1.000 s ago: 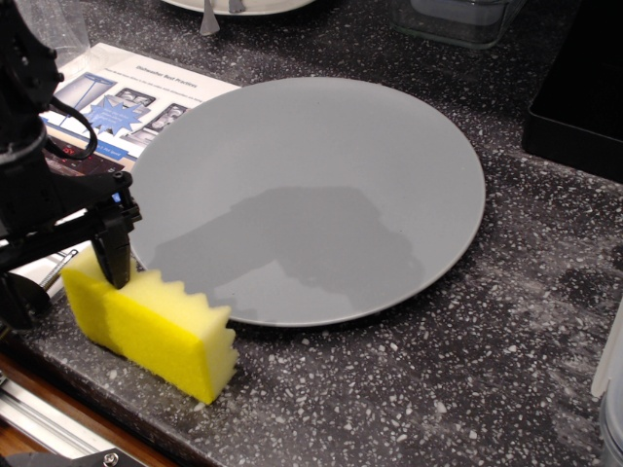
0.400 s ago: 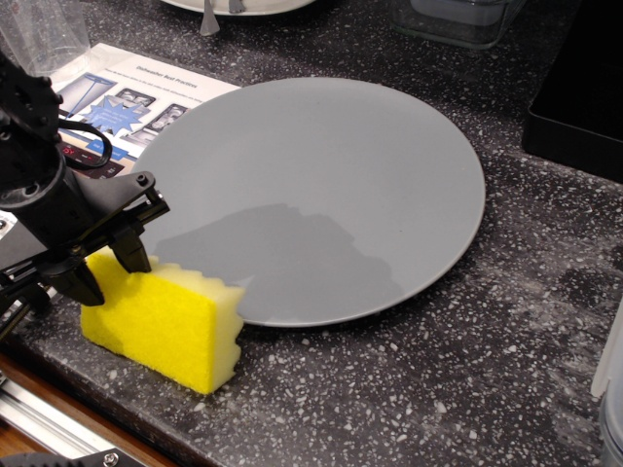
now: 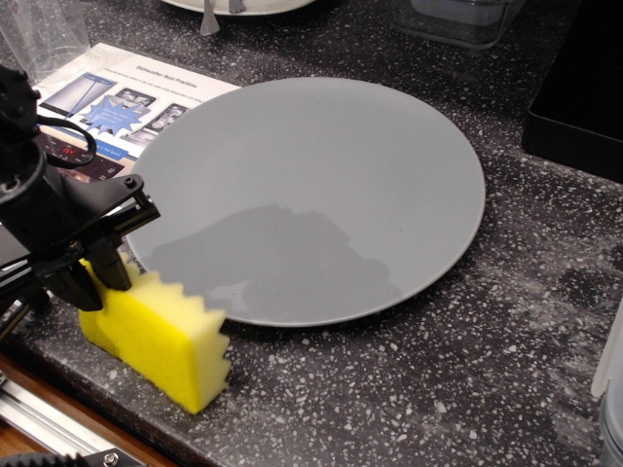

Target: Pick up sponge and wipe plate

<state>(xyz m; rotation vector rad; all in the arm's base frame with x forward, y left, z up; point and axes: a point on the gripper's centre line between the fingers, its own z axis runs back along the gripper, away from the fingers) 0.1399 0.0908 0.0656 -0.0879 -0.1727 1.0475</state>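
The yellow sponge (image 3: pixel 161 336) stands on its long edge on the dark speckled counter at the front left, wavy face towards the plate, just off the near-left rim of the grey plate (image 3: pixel 311 195). My gripper (image 3: pixel 94 277) is at the sponge's left end. Its two black fingers stand on either side of that end and pinch it. The sponge's underside rests on the counter. The plate is flat and bare, with the arm's shadow across its near part.
A printed leaflet (image 3: pixel 117 97) lies under the plate's left edge. A white dish (image 3: pixel 243 5) and a clear container (image 3: pixel 458 19) stand at the back. A black tray (image 3: pixel 584 88) is at the right. The counter's front edge (image 3: pixel 58 418) runs close below the sponge.
The gripper has turned and shifted over the sponge's left end, and the sponge has swung with it, first towards the plate's rim, then back a little.
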